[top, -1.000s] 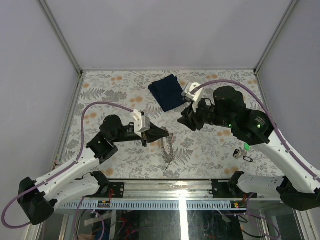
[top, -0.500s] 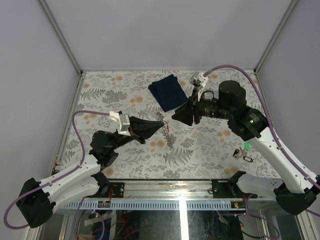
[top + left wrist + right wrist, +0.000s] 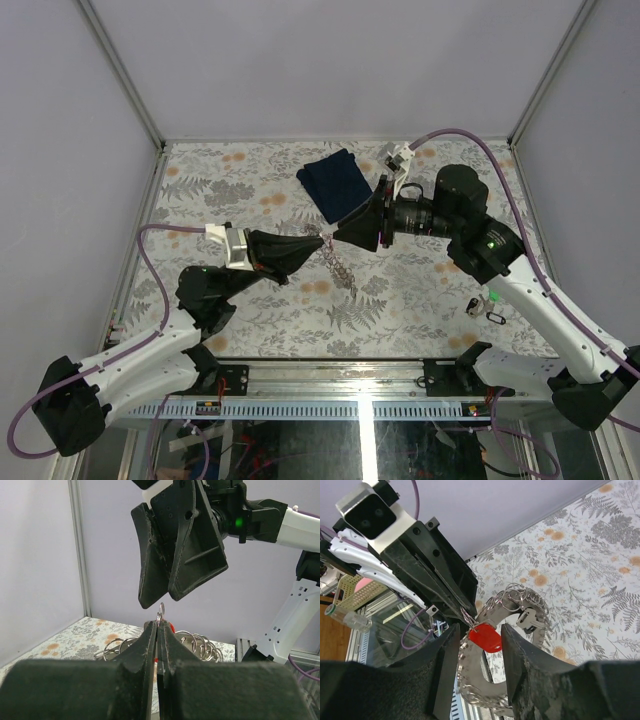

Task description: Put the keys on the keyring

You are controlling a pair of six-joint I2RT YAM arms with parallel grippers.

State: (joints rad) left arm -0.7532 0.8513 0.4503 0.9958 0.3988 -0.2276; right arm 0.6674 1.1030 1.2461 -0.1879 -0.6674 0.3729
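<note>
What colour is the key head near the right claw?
The key head is red, clearest in the right wrist view.

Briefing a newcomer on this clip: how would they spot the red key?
Above the middle of the floral table, the two gripper tips meet. The left gripper pinches a ring of the hanging silvery keyring. The red key dangles there, the only red-headed one, unlike the green key and black key lying by the right arm's base.

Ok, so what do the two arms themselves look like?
The left arm and right arm have white links and black joints. The left gripper and right gripper are black tapered wedges. A purple cable loops along each; a green light glows on the right arm.
</note>
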